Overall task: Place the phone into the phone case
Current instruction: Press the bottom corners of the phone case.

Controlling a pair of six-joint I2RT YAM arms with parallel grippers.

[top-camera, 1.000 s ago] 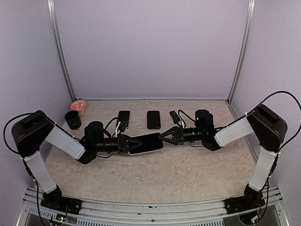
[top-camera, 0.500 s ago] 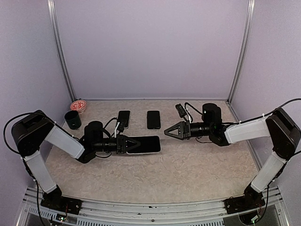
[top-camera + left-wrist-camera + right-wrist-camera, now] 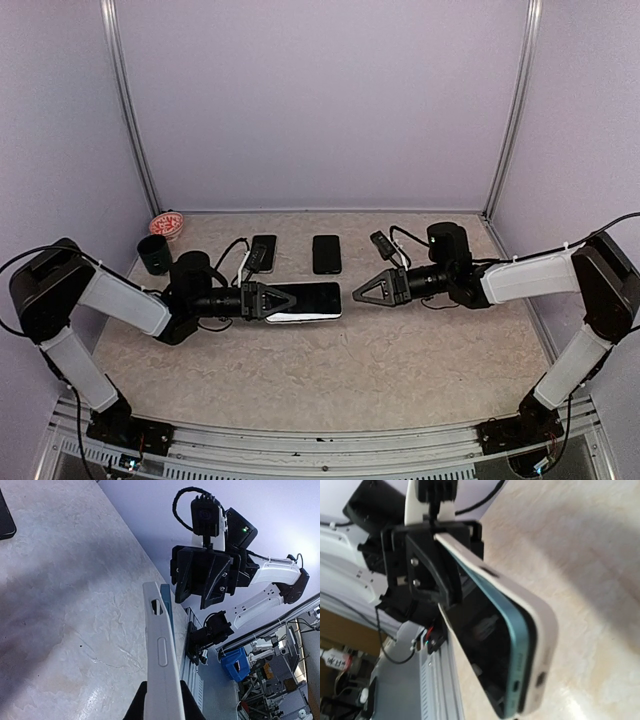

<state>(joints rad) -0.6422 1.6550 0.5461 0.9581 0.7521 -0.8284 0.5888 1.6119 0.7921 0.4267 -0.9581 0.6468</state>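
A teal-edged phone (image 3: 516, 645) sits in a white phone case (image 3: 542, 625); at the near end its teal side stands a little proud of the case rim. My left gripper (image 3: 278, 300) is shut on one end of the cased phone (image 3: 312, 300) and holds it above the table, pointing right. In the left wrist view the case's white side (image 3: 159, 660) runs up from between my fingers (image 3: 141, 707). My right gripper (image 3: 354, 293) hovers just right of the phone's free end, not touching it, its fingers part open with nothing between them.
Two black phones (image 3: 264, 250) (image 3: 326, 253) lie flat on the table behind the held one. A black cup (image 3: 154, 254) and a red-and-white bowl (image 3: 166, 224) stand at the far left. Cables trail from both wrists.
My right gripper has pulled back from the phone's end and now hovers a short gap away. The left arm has levelled the cased phone.
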